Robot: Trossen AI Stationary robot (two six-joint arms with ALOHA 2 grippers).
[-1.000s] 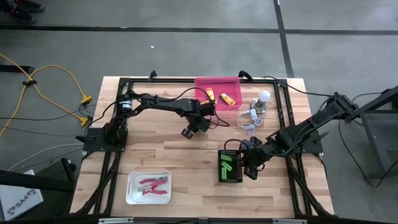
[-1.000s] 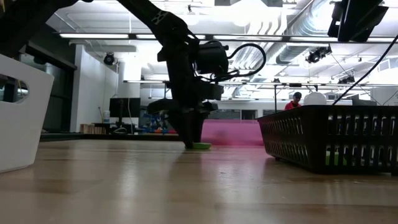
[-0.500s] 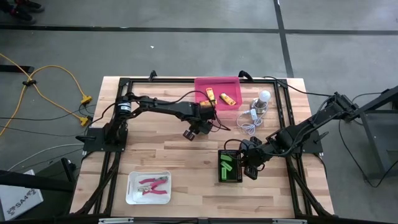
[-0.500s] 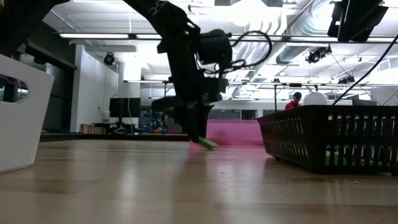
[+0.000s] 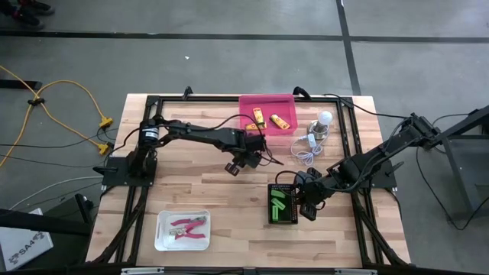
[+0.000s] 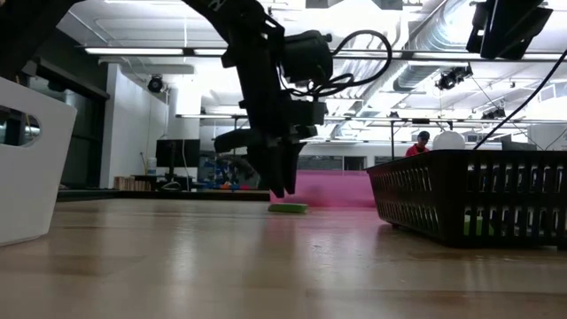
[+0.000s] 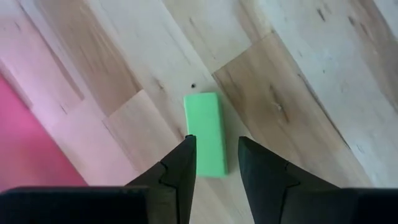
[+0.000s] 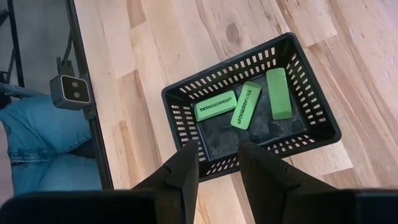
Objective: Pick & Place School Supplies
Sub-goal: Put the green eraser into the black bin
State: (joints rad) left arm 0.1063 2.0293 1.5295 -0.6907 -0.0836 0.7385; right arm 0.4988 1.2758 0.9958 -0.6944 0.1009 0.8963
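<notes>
Left wrist view: flat rectangular green block

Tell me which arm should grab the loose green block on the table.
Left. The left gripper hangs partly open directly over the green block; the right gripper waits over the black basket.

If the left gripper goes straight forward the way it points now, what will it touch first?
Most likely the green block lying on the wooden table. The partly open left gripper points down at it, with one end of the block showing between its fingers; how high it hangs above is unclear.
</notes>
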